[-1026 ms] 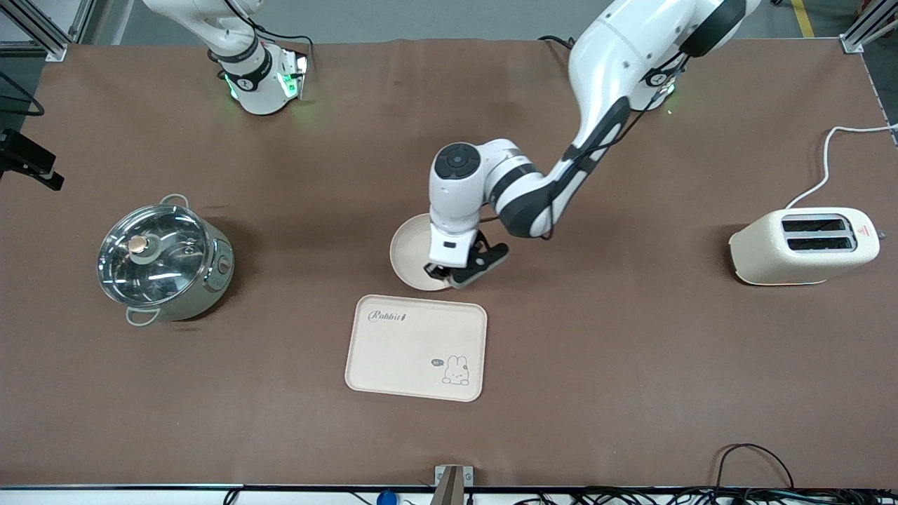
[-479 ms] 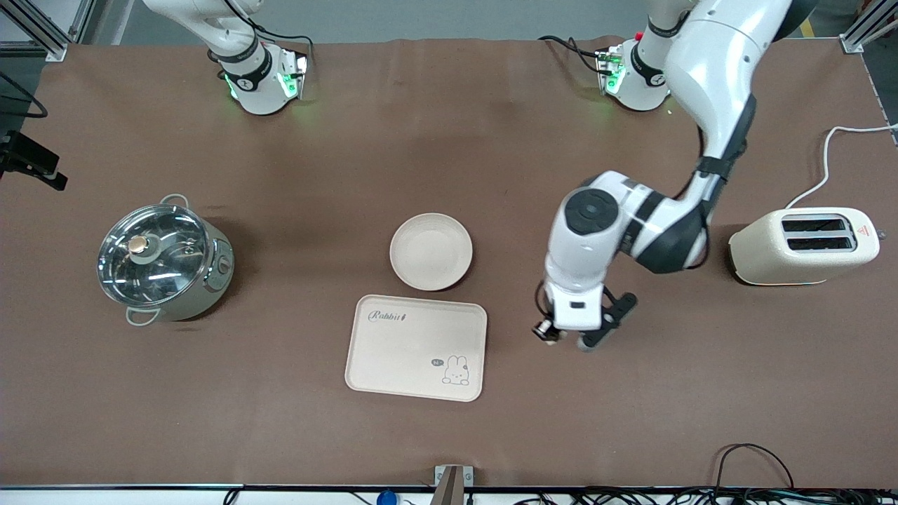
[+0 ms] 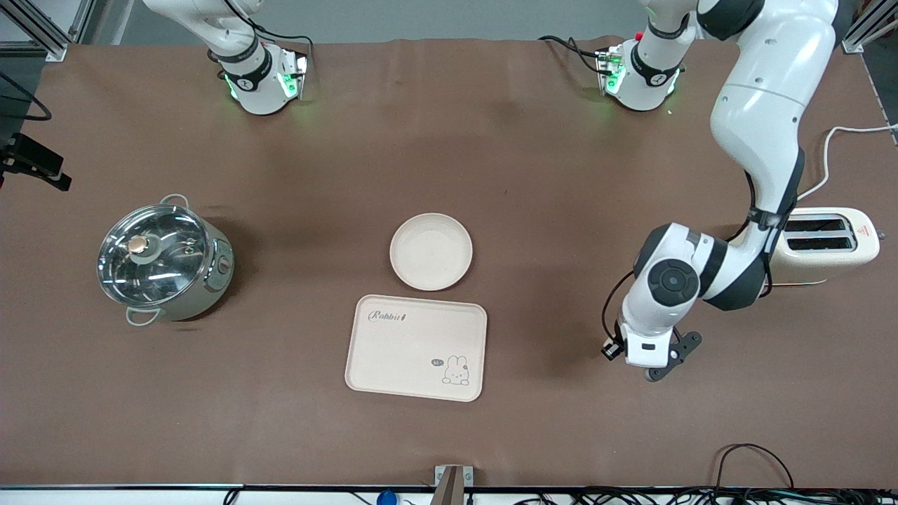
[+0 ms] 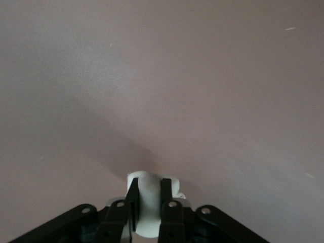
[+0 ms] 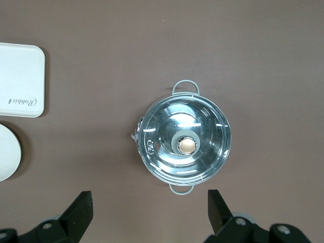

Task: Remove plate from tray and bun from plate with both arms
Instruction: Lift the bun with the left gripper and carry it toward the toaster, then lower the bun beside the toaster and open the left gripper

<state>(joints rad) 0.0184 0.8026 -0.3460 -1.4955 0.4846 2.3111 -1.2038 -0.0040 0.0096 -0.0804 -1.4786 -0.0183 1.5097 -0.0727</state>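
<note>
Cream-white bun (image 4: 148,206) pinched between the left gripper (image 3: 649,359) fingers, low over bare brown tabletop (image 3: 561,175), between tray and toaster (image 3: 821,242) and toward the front camera from the toaster. Grip looks narrow, bun not yet set down.

Tray (image 3: 416,347) as landmark: plate (image 3: 431,251) sits on the table just beside it, on the robots' side, empty. Tray empty too. So plate off tray and bun off plate both look done; what's left is releasing the bun.

Right gripper (image 5: 149,212) waits spread wide, holding nothing, high over the lidded pot (image 5: 185,144).

Only the left wrist view shows the bun; in the front view the wrist hides it. Right gripper shows in its own wrist view and, partly cut off, at the front view's left edge.
</note>
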